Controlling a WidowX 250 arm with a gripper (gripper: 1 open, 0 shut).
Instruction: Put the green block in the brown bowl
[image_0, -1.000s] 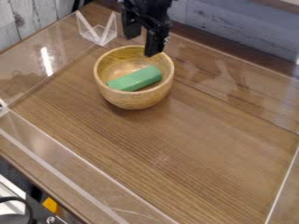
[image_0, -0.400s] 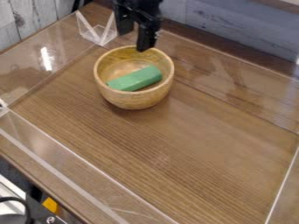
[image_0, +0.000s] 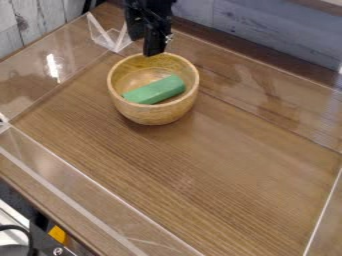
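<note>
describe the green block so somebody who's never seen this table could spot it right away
On the wooden table, find the round brown bowl near the back. The green block lies inside it, a short bright bar, the only green thing there.

Green block (image_0: 155, 91) lies flat, slanted, inside round wooden brown bowl (image_0: 152, 110).

Even, fairly bright indoor light. White glare streaks on the clear panel (image_0: 51, 68) left of the brown bowl (image_0: 154, 88). Soft shadow under the bowl's near side. Small, low-res frame, slightly soft; dark gripper (image_0: 155, 45) lacks detail.
</note>
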